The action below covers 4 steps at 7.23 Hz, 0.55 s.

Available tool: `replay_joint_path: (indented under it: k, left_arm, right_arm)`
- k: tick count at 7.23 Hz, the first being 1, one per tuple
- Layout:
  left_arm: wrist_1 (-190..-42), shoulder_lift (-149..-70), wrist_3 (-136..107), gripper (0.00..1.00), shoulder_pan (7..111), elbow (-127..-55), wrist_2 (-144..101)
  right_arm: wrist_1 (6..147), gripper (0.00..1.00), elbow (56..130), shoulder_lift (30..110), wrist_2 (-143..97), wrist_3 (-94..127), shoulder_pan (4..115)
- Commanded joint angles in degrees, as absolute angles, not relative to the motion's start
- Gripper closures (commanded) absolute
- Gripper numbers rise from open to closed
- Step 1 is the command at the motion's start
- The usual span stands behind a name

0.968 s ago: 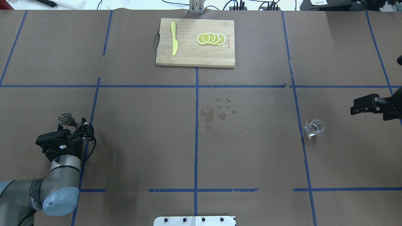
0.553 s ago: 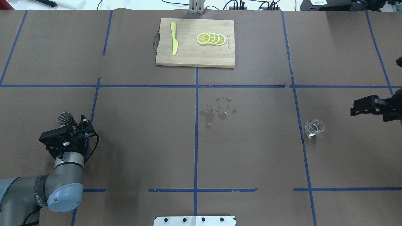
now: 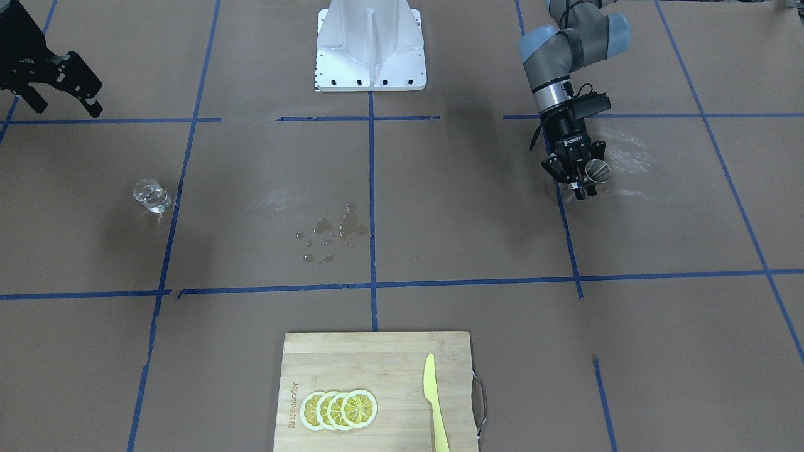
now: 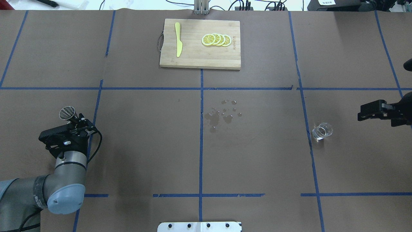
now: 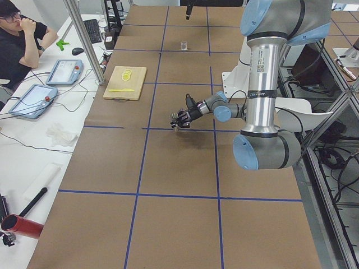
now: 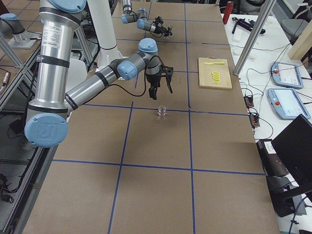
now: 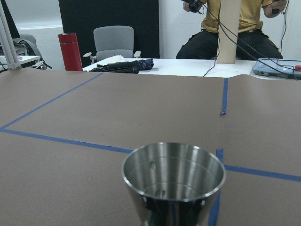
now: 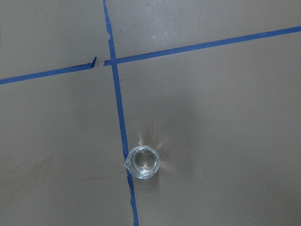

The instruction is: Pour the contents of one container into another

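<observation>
The steel jigger (image 4: 67,112) is held at its waist, above the table's left side, by my left gripper (image 4: 75,121), which is shut on it. It is about upright, with its open cone facing up. Its rim (image 7: 173,175) shows low in the left wrist view, and the front view shows the jigger (image 3: 597,169) too. The small clear glass (image 4: 322,131) stands upright on the table at the right, beside a blue tape line, and appears as a ring (image 8: 142,161) from above. My right gripper (image 4: 360,114) hovers open, to the right of the glass and apart from it.
Water droplets (image 4: 222,114) lie spilled near the table's middle. A wooden cutting board (image 4: 199,59) at the far edge carries a yellow knife (image 4: 178,43) and lemon slices (image 4: 216,39). The robot base plate (image 4: 199,227) sits at the near edge.
My left gripper has carried the jigger a little farther from the robot. My right gripper has shifted slightly. The glass has not moved.
</observation>
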<state>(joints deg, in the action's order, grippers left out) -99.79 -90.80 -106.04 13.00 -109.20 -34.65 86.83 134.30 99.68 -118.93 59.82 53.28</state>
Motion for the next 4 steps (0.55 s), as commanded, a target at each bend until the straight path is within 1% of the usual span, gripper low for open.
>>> replay_joint_path:
  k: [1,2,3,4]
  left_arm:
    - [-100.02,-91.14,-101.17,1.00,13.97,-114.42,-34.72]
    - [-100.19,-91.93,-99.94,1.00,14.50,-114.43,-34.80]
    - [-100.54,-93.93,-96.97,1.00,16.07,-114.43,-34.89]
    - [-100.81,-94.30,-96.60,1.00,16.08,-114.43,-35.15]
  right_arm:
    - [83.17,0.00,134.30,100.54,-113.59,64.65,48.03]
    - [78.45,0.00,134.30,102.81,-107.73,68.60,42.85]
    - [69.78,0.00,134.12,108.49,-101.14,71.17,37.67]
    - [66.04,0.00,133.95,110.46,-98.03,72.15,35.62]
